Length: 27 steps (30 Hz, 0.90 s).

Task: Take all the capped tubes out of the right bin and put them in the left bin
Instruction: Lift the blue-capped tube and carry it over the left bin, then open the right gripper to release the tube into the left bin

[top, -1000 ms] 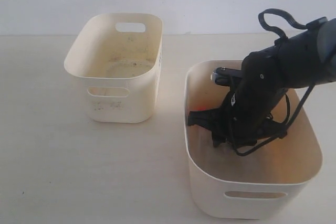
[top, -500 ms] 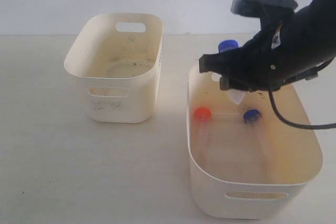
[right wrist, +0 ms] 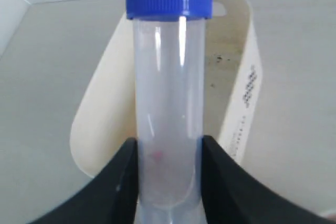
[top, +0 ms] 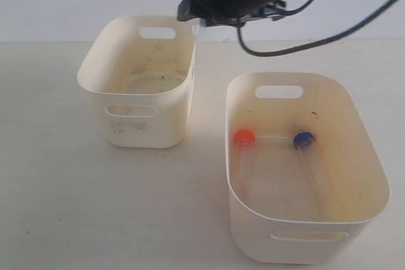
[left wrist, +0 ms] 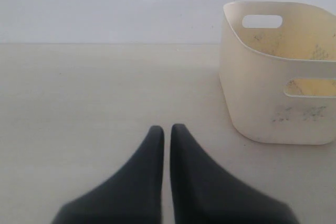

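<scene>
A blue-capped tube [right wrist: 168,103] is clamped between the right jaws, parted only to its width, above the left bin [top: 136,86]. The left jaws are pressed together, empty, over the surface [left wrist: 79,103]. An orange-capped tube [top: 243,140] and a second blue-capped tube [top: 304,139] are seen lying in the right bin [top: 304,245].

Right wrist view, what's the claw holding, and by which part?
The right claw holds a clear plastic tube with a blue screw cap by its lower body, well below the cap.
</scene>
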{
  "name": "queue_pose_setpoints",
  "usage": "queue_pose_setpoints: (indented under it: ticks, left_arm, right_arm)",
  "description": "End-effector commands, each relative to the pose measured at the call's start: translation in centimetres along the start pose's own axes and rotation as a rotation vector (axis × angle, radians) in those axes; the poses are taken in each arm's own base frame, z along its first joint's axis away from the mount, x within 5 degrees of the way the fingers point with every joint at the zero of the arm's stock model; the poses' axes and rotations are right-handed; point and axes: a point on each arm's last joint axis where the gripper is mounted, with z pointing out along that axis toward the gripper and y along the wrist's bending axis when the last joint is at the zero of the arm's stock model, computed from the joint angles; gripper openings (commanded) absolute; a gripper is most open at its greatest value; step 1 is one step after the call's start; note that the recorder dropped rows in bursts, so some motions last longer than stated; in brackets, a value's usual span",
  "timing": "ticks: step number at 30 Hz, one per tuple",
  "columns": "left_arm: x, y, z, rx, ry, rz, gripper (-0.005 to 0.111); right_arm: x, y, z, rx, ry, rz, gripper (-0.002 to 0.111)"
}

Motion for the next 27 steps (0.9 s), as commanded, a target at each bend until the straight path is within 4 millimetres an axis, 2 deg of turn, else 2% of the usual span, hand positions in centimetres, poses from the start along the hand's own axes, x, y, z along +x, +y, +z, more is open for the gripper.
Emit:
queue_pose_setpoints:
  ticks: [1, 4, 6, 7, 17, 22, 27]
  left_arm:
    - [0.1, 0.0, 0.0, 0.005, 0.003, -0.01, 0.004]
    - [0.1, 0.0, 0.0, 0.005, 0.003, -0.01, 0.004]
    - [0.1, 0.0, 0.0, 0.005, 0.003, -0.01, 0.004]
    - [0.1, 0.0, 0.0, 0.005, 0.003, -0.01, 0.004]
    - [0.1, 0.0, 0.0, 0.005, 0.003, -0.01, 0.004]
    - [0.1, 0.0, 0.0, 0.005, 0.003, -0.01, 0.004]
    - [0.1, 0.0, 0.0, 0.005, 0.003, -0.01, 0.004]
  right_arm:
    - [-0.5, 3.4, 5.5, -0.07, 0.023, -0.077, 0.0]
    - [-0.4, 3.7, 8.5, -0.066, 0.086, -0.034, 0.001]
    - [-0.2, 3.5, 9.7, -0.059, 0.103, -0.02, 0.009]
    - [0.1, 3.3, 10.2, -0.054, 0.111, -0.019, 0.017]
    - [0.3, 3.1, 10.6, -0.044, 0.118, -0.051, 0.066]
    - [0.3, 3.2, 10.2, -0.042, 0.131, -0.058, 0.067]
    - [-0.1, 3.8, 7.5, -0.034, 0.199, -0.092, 0.066]
